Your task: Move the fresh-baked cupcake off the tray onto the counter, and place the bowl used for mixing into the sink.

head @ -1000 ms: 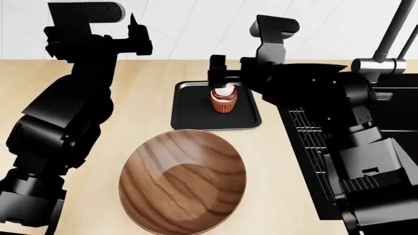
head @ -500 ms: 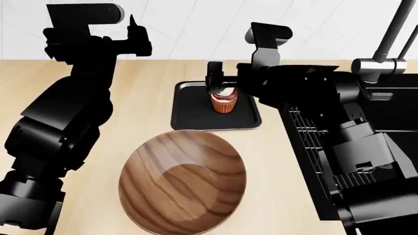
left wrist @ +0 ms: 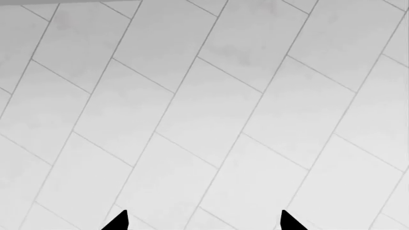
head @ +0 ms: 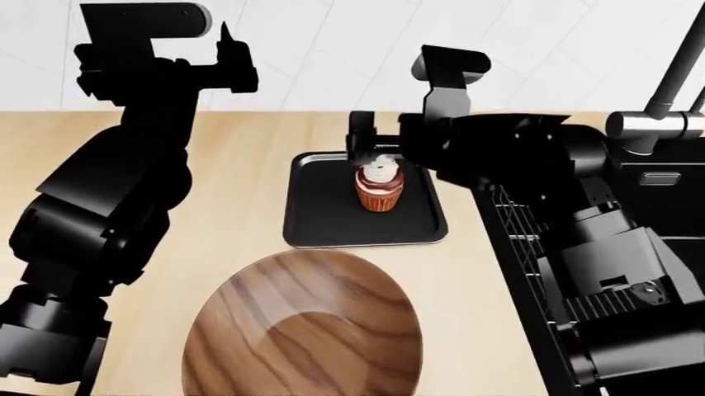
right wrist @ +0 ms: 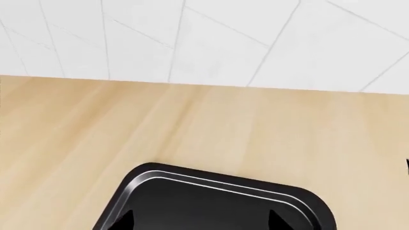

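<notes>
My right gripper (head: 377,158) has closed in over the cupcake (head: 379,189) on the tray (head: 319,216); grasp unclear, left gripper (head: 228,51) idle, spread.

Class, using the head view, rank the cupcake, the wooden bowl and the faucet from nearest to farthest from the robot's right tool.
1. Cupcake: directly under the right tool, on the black tray.
2. Faucet: off to the right, over the sink.
3. Wooden bowl: nearest the camera, on the counter.

Tray (head: 319,210) at the worktop (head: 237,157) centre, cupcake (head: 379,188) on its 3 o'clock half, bowl (head: 303,330) at 6 o'clock of the tray, sink (head: 661,198) at 3 o'clock
</notes>
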